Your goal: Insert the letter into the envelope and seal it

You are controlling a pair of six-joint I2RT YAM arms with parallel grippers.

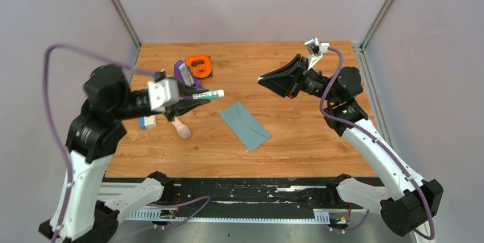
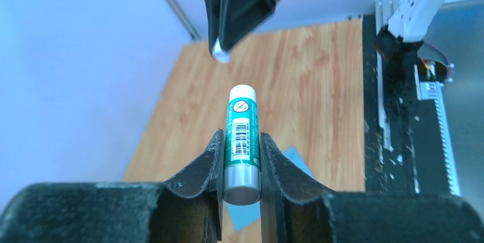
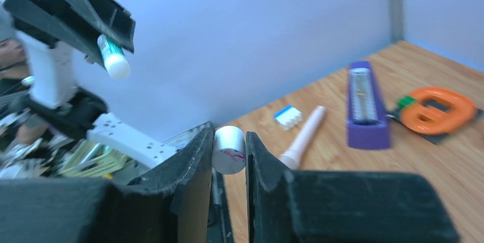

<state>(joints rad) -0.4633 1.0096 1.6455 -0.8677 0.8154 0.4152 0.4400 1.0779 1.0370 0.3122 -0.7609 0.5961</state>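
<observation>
The grey-teal envelope (image 1: 245, 125) lies flat on the wooden table, mid-table, between the arms. The letter is not in view. My left gripper (image 1: 191, 96) is shut on a green glue stick (image 1: 208, 95) and holds it level above the table, white tip pointing right. In the left wrist view the stick (image 2: 242, 134) sits between the pads, with the envelope (image 2: 294, 160) below. My right gripper (image 1: 263, 81) hovers up right of the envelope, facing the left one. It is shut on a small white cap (image 3: 229, 149).
A purple stapler-like block (image 1: 187, 74) and an orange tape dispenser (image 1: 199, 65) sit at the back left. A pinkish cylinder (image 1: 181, 128) and a small blue-and-white piece (image 1: 148, 122) lie under the left arm. Grey walls enclose the table.
</observation>
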